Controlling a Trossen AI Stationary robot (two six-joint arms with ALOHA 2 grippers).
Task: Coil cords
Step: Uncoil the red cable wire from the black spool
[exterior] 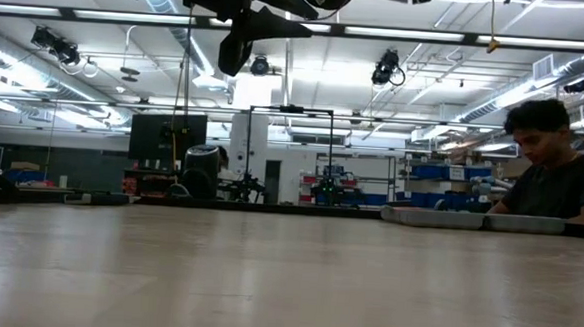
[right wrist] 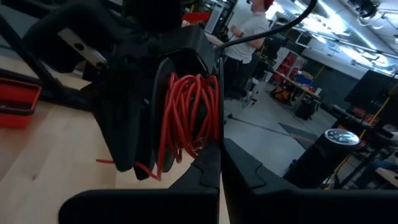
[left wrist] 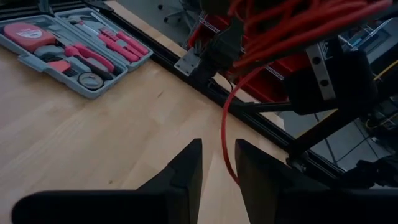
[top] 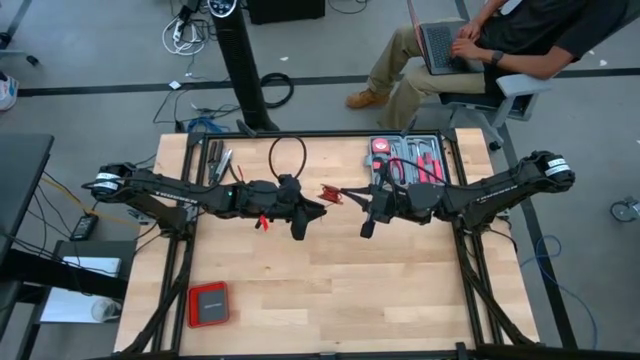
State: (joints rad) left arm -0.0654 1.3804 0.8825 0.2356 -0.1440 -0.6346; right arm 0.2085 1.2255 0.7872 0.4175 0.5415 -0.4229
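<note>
A: What containers do we have on the light wooden tabletop (top: 330, 280)?

B: Two. The grey open tool tray (top: 408, 158) sits at the far edge on the right arm's side. In the left wrist view the same tray (left wrist: 43, 53) holds a red tape measure (left wrist: 26, 32), red-handled hand tools (left wrist: 109, 42) in slots and a small round gauge-like piece (left wrist: 91, 80). The flat red square box (top: 208, 304) lies near the front left corner, open on top, its dark grey inside showing.

A: Grippers?

B: Both are raised over the table's middle, facing each other, close but apart. The left gripper (top: 318, 207) has its fingers (left wrist: 186, 171) parted by a narrow gap. In its own view a strand of the thin red cord (left wrist: 227, 134) hangs down into that gap; we can't tell whether the pads touch it.

A: And the right one?

B: The right gripper (top: 345, 195) has its fingers pressed together. In the right wrist view its closed tips (right wrist: 217, 162) meet right at the cord; we read that as pinching the rim of the cord's spool.

A: Where's the cord itself?

B: Off the table, between the two grippers. In the high view we see only a small red tangle (top: 331, 193). In the right wrist view the red loops (right wrist: 186, 118) are wrapped around the black spool, one loose end trailing below.
</note>
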